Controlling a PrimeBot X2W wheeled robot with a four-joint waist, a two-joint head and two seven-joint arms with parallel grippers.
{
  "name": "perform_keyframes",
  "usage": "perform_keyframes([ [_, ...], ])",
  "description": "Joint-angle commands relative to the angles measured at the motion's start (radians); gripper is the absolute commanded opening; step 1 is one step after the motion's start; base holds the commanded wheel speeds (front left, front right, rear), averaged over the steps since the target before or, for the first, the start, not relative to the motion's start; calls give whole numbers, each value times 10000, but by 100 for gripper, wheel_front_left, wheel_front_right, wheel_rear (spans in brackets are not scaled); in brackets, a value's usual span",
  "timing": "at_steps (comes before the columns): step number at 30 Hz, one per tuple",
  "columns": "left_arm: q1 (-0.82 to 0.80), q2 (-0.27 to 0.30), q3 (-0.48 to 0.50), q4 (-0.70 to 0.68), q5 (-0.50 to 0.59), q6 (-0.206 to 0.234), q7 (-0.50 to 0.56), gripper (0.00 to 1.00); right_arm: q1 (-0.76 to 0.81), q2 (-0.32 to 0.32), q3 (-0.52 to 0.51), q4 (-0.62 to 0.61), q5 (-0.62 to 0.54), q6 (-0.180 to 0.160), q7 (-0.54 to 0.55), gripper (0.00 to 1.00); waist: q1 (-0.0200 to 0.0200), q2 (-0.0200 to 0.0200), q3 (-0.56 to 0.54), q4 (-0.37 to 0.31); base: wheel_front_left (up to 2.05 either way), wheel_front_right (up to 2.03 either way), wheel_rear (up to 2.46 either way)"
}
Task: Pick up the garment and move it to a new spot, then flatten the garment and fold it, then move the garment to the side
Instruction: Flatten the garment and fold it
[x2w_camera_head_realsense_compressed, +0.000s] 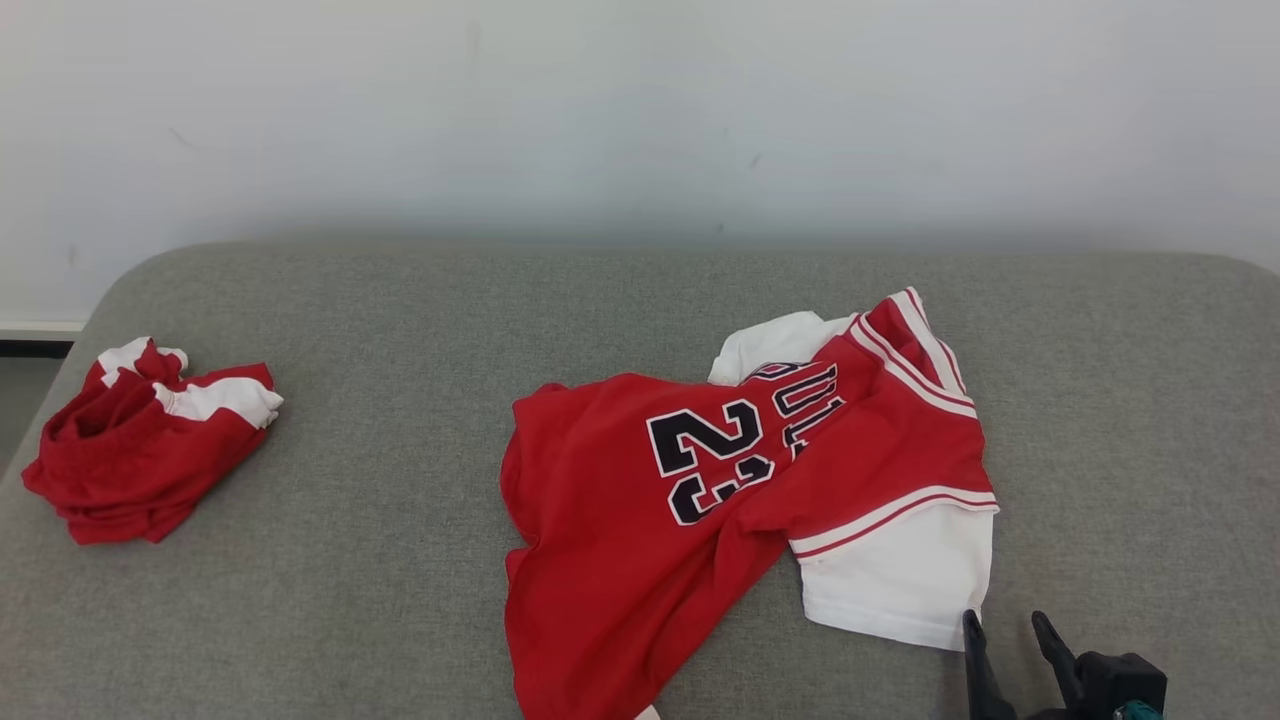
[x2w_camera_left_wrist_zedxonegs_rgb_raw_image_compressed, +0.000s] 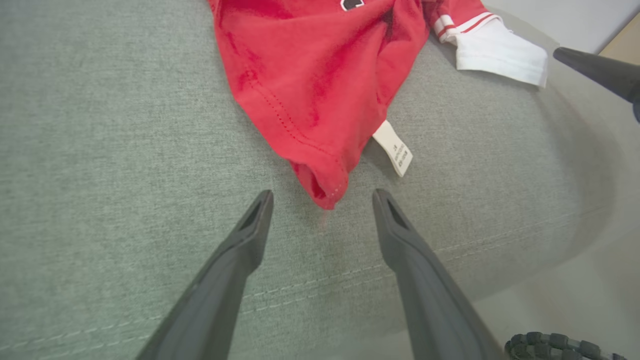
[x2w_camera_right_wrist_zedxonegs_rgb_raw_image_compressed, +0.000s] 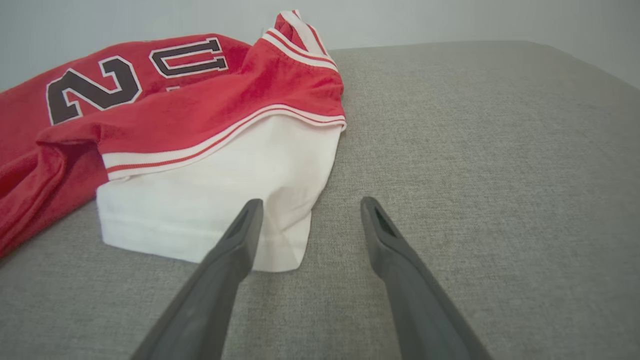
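Nearest the robot, the left gripper (x2w_camera_left_wrist_zedxonegs_rgb_raw_image_compressed: 322, 195) hangs just over the grey cushion (x2w_camera_left_wrist_zedxonegs_rgb_raw_image_compressed: 100, 175) with its fingers spread wide. The bottom hem corner (x2w_camera_left_wrist_zedxonegs_rgb_raw_image_compressed: 320, 175) of the red jersey (x2w_camera_head_realsense_compressed: 610, 520) sits right in the gap between the tips, at 12 o'clock in its wrist view. Nothing is pinched. A white care label (x2w_camera_left_wrist_zedxonegs_rgb_raw_image_compressed: 395, 147) pokes out from under the hem at about 1 o'clock.

Same story on the other side. The right gripper (x2w_camera_head_realsense_compressed: 1005, 628), down at 5 o'clock in the head view, has its fingers apart too and holds nothing. One fingertip is over the corner of the white sleeve (x2w_camera_right_wrist_zedxonegs_rgb_raw_image_compressed: 215, 200), but I can't tell if it's touching. My guess is both are lined up on corners so the shirt lifts from two points and doesn't bunch up when carried.

The jersey itself lies crumpled mid-cushion, running from centre out to 3 o'clock, number 23 face up, one side flopped over itself. So it isn't flattened yet, and I'd say this is the very first pick.

Further off at 9 o'clock, well apart, there's a red-and-white bundle (x2w_camera_head_realsense_compressed: 140, 450), which looks like another garment parked out of the way. Pale wall (x2w_camera_head_realsense_compressed: 640, 110) behind it all.
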Motion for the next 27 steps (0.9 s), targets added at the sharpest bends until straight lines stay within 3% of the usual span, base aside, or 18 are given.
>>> perform_keyframes([
  [1,-224,18,-127,167,-58,20,-34,100,-183,-42,50,245,-21,-24,-33,100,0,0,65,19,0,0,0],
  [14,-1351,-160,-538,1132,-475,20,-32,100,-1256,80,251,2060,-251,-24,-47,100,0,0,365,52,0,0,0],
  [15,-1423,-172,-569,1229,-567,19,-32,84,-1332,95,255,2190,-257,-24,-45,100,0,0,377,51,0,0,0],
  [16,-1486,-179,-586,1316,-596,19,-32,41,-1409,107,266,2273,-239,-24,-45,45,0,0,381,51,0,0,0],
  [17,-1576,-162,-624,1382,-602,19,-32,16,-1469,121,279,2324,-211,-24,-45,0,0,0,377,48,0,0,0],
  [18,-1650,-170,-589,1372,-669,19,-34,0,-1504,136,287,2340,-164,-24,-46,0,0,0,367,46,0,0,0],
  [27,-1315,-116,-98,999,-798,19,-32,0,-928,227,223,1448,329,-24,-50,0,0,0,143,75,0,0,0],
])
